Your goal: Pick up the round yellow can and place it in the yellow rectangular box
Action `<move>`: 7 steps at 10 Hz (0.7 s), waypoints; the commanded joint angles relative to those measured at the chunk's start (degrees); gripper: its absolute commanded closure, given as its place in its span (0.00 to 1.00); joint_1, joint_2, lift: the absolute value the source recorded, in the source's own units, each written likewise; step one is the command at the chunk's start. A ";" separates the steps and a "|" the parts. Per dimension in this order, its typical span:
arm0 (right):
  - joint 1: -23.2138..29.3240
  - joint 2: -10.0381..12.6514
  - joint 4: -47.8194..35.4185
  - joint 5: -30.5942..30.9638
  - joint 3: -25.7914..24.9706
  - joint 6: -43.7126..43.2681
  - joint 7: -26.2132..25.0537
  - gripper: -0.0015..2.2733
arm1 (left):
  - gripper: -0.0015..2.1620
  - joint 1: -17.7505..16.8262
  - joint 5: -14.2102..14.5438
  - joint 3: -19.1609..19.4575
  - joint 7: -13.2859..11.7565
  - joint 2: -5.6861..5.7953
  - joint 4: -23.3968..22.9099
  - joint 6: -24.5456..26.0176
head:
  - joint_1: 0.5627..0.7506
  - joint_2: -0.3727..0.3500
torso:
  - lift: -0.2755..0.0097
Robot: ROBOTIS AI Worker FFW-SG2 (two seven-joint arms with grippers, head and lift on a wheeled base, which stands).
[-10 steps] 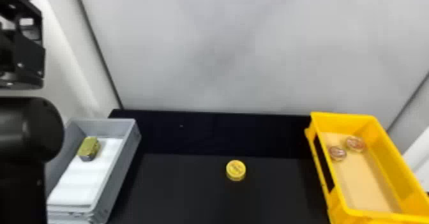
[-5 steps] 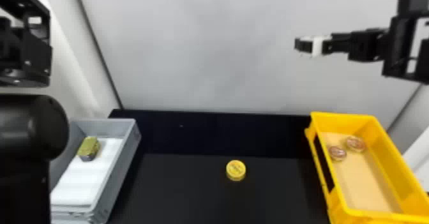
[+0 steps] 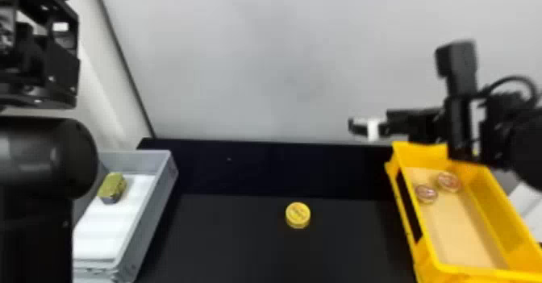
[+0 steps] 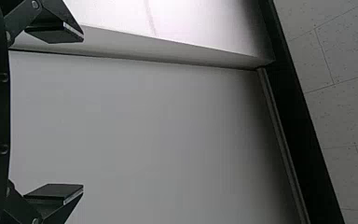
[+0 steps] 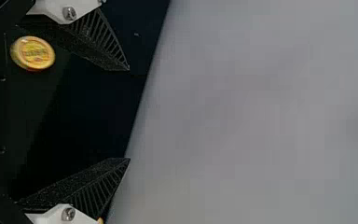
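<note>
1. Held at the right, in front of the pale grey wall: the black right end effector, pointing left and released, with black ribbed fingers spread wide below white metal brackets. Seen in the head view just beyond and partly across the far end of the yellow box.
2. Up at the far left: the black left end effector, likewise released, with dark flat-padded fingers set well apart. Nearer, at the left edge: a thick, rounded black arm section, partly covering the grey box.
3. Lying flat on the black worktop, between the two boxes and well apart from both: the round yellow can. Seen also in the right wrist view, farther off than the fingers.
4. At the right: the yellow rectangular box, made of plastic and lined with a tan base. Inside, towards the far end: two small round reddish tins, close together.
5. At the left: a grey rectangular plastic box, with a flat white liner. On that liner, towards the far end: a small gold-topped block with dark sides.
</note>
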 commanded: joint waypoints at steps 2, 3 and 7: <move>4.98 1.66 5.83 13.48 6.32 -2.82 10.19 0.04 | 0.07 -0.08 0.01 -0.14 0.00 -0.07 0.27 -0.19 | 0.53 0.59 | 0.95; 6.30 3.24 7.76 21.13 6.41 -4.13 16.87 0.04 | 0.07 -0.08 0.10 -0.14 0.00 -0.07 0.27 -0.19 | 0.53 0.59 | 0.95; 6.74 5.79 17.70 29.13 7.29 -10.38 24.08 0.04 | 0.07 -0.16 0.10 -0.41 0.00 -0.24 0.45 -0.28 | 0.53 0.59 | 0.95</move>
